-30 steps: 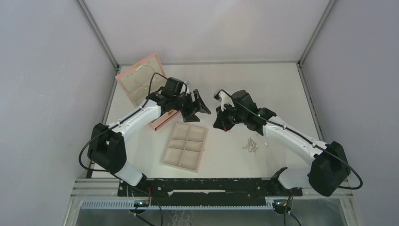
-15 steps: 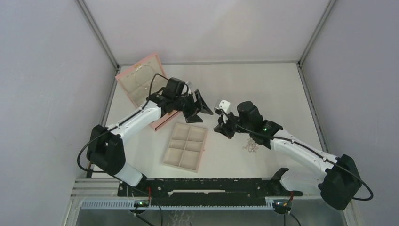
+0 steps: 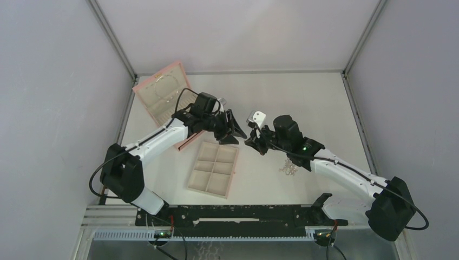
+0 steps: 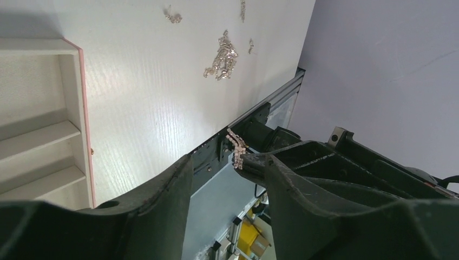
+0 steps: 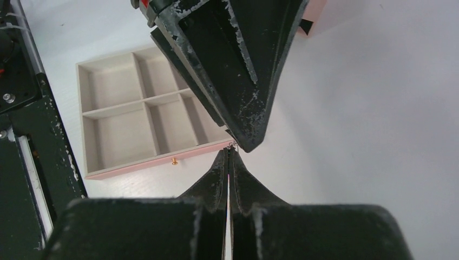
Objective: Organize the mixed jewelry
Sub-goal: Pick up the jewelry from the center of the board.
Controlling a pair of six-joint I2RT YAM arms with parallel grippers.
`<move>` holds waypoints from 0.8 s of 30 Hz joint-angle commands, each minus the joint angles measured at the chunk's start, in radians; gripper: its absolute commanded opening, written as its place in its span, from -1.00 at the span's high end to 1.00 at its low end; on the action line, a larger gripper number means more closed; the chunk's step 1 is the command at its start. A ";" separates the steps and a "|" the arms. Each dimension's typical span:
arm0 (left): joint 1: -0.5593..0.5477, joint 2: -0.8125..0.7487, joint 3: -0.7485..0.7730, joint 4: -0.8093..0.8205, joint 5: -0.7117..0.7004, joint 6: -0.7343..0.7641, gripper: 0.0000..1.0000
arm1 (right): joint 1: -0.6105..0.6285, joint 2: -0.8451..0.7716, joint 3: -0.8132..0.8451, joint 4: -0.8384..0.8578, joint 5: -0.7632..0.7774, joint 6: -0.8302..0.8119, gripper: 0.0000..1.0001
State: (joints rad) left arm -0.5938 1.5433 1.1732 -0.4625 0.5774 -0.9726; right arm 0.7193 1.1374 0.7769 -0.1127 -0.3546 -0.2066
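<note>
The mixed jewelry lies mostly as a small silver pile [image 3: 288,168] on the white table, right of the middle; the left wrist view shows that pile [image 4: 222,57] with stray bits beside it. My right gripper [image 3: 250,142] is shut on a short piece of chain [image 4: 236,147] and holds it in the air. In its own view the right gripper [image 5: 229,153] has its tips pressed together. My left gripper [image 3: 238,134] is open, its fingers [image 5: 238,70] meeting the right tips from the opposite side. The chain hangs between the left gripper's [image 4: 227,162] jaws, near its right finger.
A beige six-compartment tray [image 3: 196,179] lies on the table just below both grippers, its pink-edged wall [image 5: 162,162] close to the right tips. An open pink box [image 3: 157,105] stands at the back left. The rail [image 3: 233,208] runs along the near edge.
The right arm has risen slightly, holding the chain piece. The left gripper has shifted right to meet it, and its jaws have narrowed.
</note>
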 commanded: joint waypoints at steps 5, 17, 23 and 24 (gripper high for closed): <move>-0.007 -0.011 0.009 0.053 0.034 -0.021 0.22 | -0.004 -0.005 0.013 0.064 0.021 0.011 1.00; -0.018 0.022 0.012 0.082 0.077 -0.027 0.27 | -0.011 -0.005 0.013 0.072 0.014 0.015 1.00; -0.017 0.030 0.026 0.086 0.078 -0.029 0.31 | -0.011 -0.007 0.013 0.073 0.013 0.019 1.00; -0.018 0.031 0.026 0.087 0.079 -0.028 0.33 | -0.012 -0.007 0.013 0.070 0.013 0.020 1.00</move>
State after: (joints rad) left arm -0.6003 1.5730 1.1732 -0.4023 0.6147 -0.9947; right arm 0.7128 1.1378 0.7769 -0.1009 -0.3416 -0.1963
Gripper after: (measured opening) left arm 0.351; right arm 0.006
